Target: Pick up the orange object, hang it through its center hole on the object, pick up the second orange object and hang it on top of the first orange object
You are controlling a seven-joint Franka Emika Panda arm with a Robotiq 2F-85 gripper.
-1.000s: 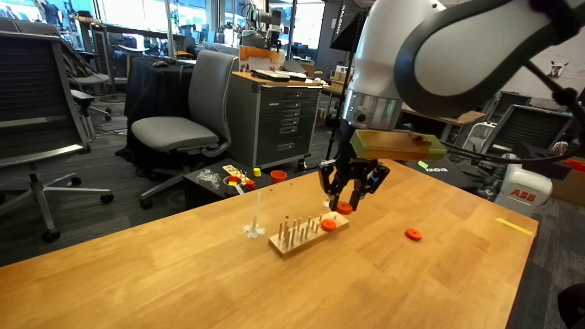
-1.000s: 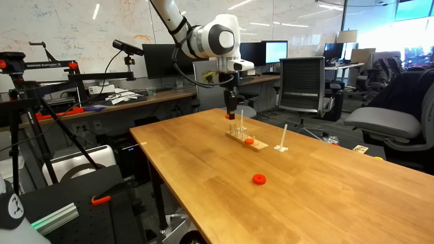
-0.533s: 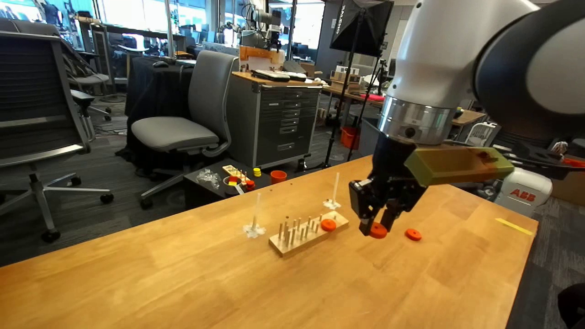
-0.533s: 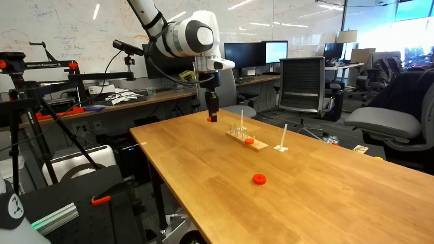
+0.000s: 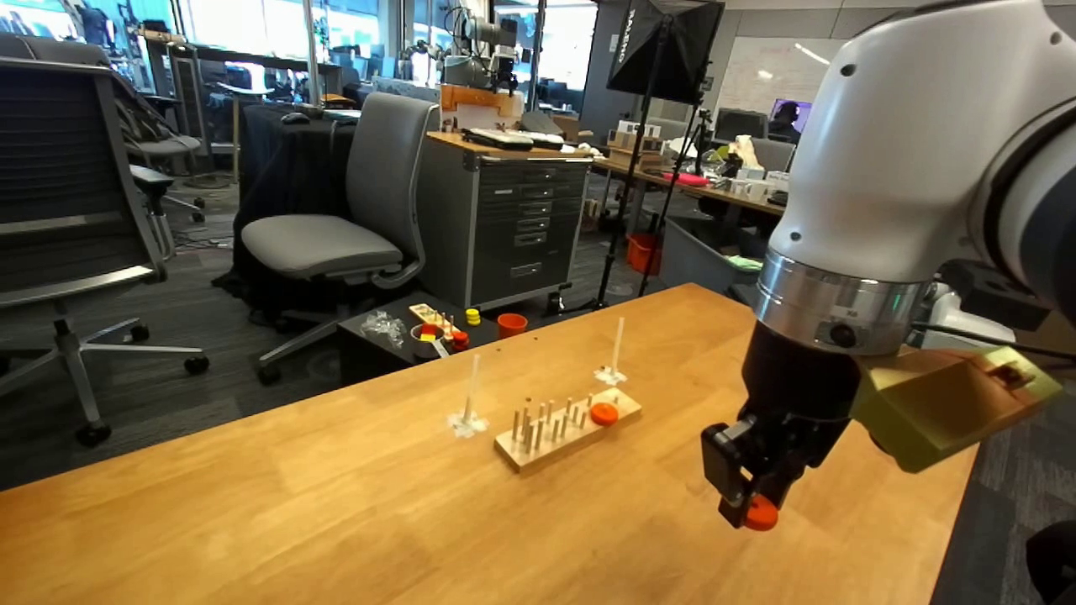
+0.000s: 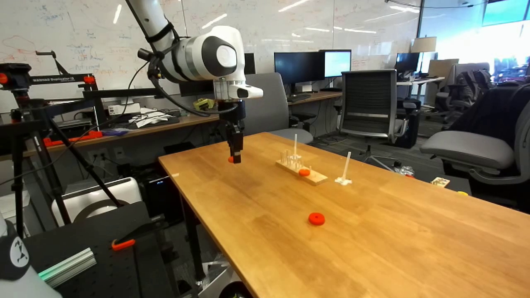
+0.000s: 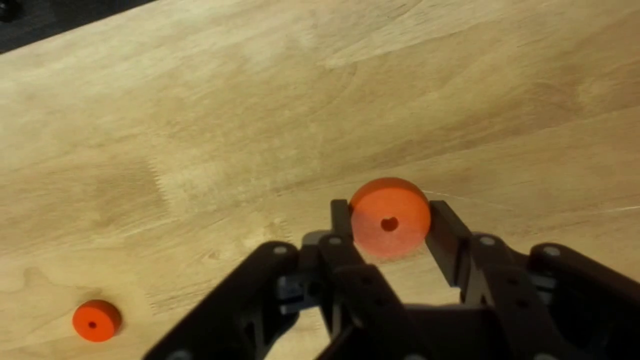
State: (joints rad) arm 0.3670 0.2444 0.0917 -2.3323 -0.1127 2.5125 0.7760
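My gripper [image 5: 746, 511] is shut on an orange disc [image 5: 762, 512] with a centre hole, seen between both fingertips in the wrist view [image 7: 390, 220]. In an exterior view the gripper [image 6: 236, 158] holds it off to the left of the rack. The rack [image 5: 576, 433], also seen there [image 6: 317, 178], is a pale base with thin upright pegs. Another orange disc [image 5: 603, 413] sits at its shorter-peg end. A further orange disc [image 6: 316, 219] lies flat on the table; it also shows in the wrist view [image 7: 96, 320]. The arm hides it in an exterior view.
Two thin standalone uprights [image 5: 471, 391] [image 5: 618, 344] stand on the table beside the rack. The wooden table's edge [image 7: 75, 26] crosses the wrist view's upper left corner. A low black side table [image 5: 361, 349] holds another small rack, an orange cup [image 5: 512, 325] and yellow pieces.
My gripper has moved away from the rack with the orange disc in it, rightward and nearer the camera in an exterior view. The rack and its disc have not moved.
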